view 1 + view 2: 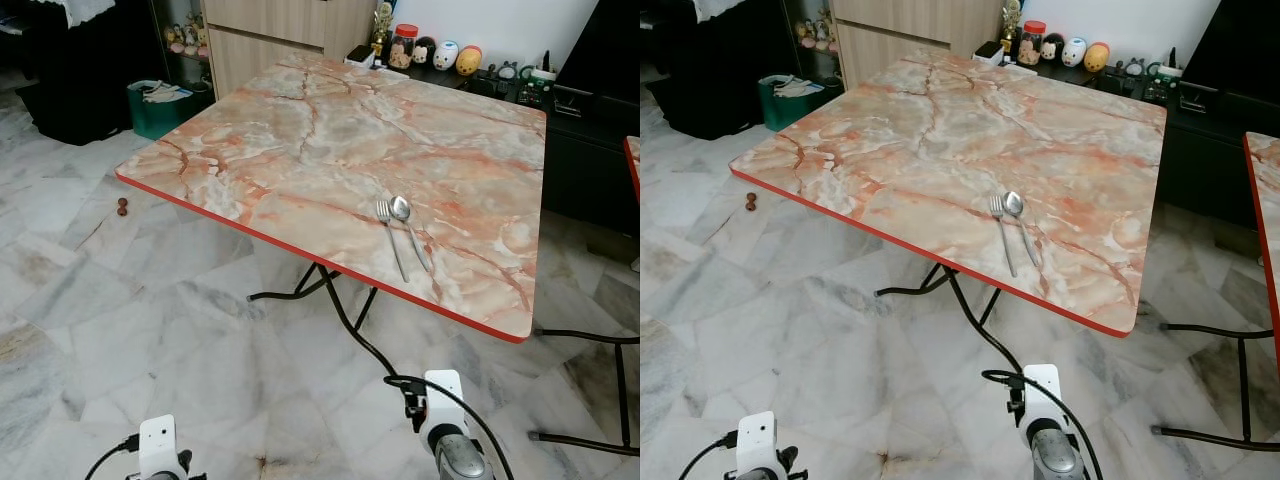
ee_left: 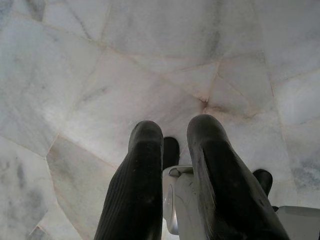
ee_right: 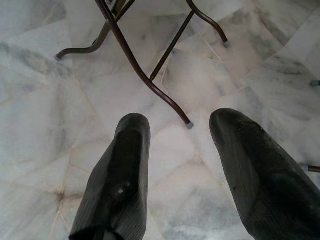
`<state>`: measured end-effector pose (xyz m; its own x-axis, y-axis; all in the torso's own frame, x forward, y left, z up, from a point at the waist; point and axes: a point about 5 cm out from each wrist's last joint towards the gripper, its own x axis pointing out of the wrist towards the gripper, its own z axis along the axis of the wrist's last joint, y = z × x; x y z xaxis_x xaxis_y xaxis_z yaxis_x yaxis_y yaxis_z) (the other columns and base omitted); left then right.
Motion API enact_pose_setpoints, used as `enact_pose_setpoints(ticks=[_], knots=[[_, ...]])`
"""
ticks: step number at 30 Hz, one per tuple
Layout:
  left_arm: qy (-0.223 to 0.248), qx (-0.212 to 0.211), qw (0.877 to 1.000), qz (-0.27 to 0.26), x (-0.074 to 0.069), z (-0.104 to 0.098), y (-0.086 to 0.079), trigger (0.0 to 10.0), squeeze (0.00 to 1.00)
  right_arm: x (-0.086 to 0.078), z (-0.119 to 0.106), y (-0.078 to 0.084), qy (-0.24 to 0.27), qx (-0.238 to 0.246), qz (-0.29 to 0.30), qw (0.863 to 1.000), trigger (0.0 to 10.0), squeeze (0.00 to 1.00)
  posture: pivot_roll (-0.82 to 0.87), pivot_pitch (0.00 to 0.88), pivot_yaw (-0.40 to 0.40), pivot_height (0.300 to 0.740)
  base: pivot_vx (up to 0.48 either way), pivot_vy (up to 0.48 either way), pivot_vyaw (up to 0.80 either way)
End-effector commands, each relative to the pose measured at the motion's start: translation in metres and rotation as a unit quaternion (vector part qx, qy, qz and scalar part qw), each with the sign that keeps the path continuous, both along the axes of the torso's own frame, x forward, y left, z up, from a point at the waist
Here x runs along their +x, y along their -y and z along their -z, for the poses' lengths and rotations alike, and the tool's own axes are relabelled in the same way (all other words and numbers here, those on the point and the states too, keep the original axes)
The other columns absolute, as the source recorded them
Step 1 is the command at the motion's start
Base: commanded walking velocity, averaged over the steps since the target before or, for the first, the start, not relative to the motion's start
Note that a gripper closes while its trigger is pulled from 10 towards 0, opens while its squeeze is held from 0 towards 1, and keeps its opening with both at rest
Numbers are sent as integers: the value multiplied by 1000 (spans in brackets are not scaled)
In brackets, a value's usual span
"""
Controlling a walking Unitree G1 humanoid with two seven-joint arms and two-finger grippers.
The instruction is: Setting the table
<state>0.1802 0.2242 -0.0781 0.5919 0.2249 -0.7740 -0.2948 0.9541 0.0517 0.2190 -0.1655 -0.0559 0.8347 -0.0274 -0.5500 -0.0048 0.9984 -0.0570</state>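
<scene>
Fork (image 1: 390,236) and spoon (image 1: 408,228): two steel pieces lying flat on the bench (image 1: 300,130), right of centre in the frame, close to the red near edge. They lie side by side, fork on the left, spoon on the right, heads just beside each other; whether they touch cannot be told. Long axes run nearly parallel, from upper left to lower right. Tines and bowl point to the upper part of the frame, towards the far side of the bench; handles point down towards the near edge. No marks or writing readable on either.

Bench: square folding top, pink-and-cream marble pattern, red rim, dark metal legs (image 3: 150,75) on a pale marble floor (image 1: 120,330).

Left tool (image 2: 172,137): low at the lower left of the frame, over the floor; fingers (image 2: 137,190) close together with a narrow gap, nothing held.

Right tool (image 3: 180,135): low at the lower centre-right, over the floor before the bench legs; fingers (image 3: 122,170) spread wide apart, nothing held.

Background, upper right: a row of round toy figures (image 1: 445,55) and a red-lidded jar (image 1: 403,45) on a dark cabinet; labels too small to read. Upper left: green bin (image 1: 160,105).
</scene>
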Motion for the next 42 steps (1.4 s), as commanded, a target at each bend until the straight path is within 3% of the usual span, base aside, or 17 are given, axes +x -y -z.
enact_pose_setpoints(ticks=[1, 13, 14, 15, 16, 17, 25, 31, 42], knots=[[-9, 2, 1000, 5, -4, 3, 3, 10000, 0, -1, 0, 4, 2, -3, 8, 1000, 10000, 0, 20, 7, -89, 740, 0, 0, 0], [-6, 3, 1000, 5, -2, 2, 3, 10000, 0, -1, -3, 7, 27, -19, 38, 999, 10000, 0, 21, 11, -87, 740, 0, 0, 0], [-6, 3, 1000, 5, -2, 2, 3, 10000, 0, 20, -31, 9, 138, -27, 29, 990, 10000, 0, 21, 11, -87, 740, 0, 0, 0], [-6, 3, 1000, 5, -2, 2, 3, 10000, 0, 20, -31, 9, 138, -27, 29, 990, 10000, 0, 21, 11, -87, 740, 0, 0, 0], [-6, 3, 1000, 5, -2, 2, 3, 10000, 0, 37, -73, 8, 273, -31, 18, 961, 10000, 0, 21, 11, -87, 740, 0, 0, 0], [-6, 3, 1000, 5, -2, 2, 3, 10000, 0, 42, -90, 7, 301, -30, 21, 953, 10000, 0, 21, 11, -87, 740, 0, 0, 0], [-4, 2, 1000, 5, -2, 2, 5, 10000, 0, 46, -112, 5, 338, -35, 18, 940, 10000, 0, 22, 10, -89, 740, 0, 0, 0], [-5, 2, 1000, 6, -2, 2, 5, 10000, 0, 41, -115, 2, 329, -35, 17, 943, 10000, 0, 24, 12, -87, 740, 0, 0, 0], [1, 0, 1000, 1, -1, 1, 4, 10000, 0, 69, -138, -4, 340, -6, 9, 940, 10000, 0, 22, 15, -85, 740, 0, 0, 0]])
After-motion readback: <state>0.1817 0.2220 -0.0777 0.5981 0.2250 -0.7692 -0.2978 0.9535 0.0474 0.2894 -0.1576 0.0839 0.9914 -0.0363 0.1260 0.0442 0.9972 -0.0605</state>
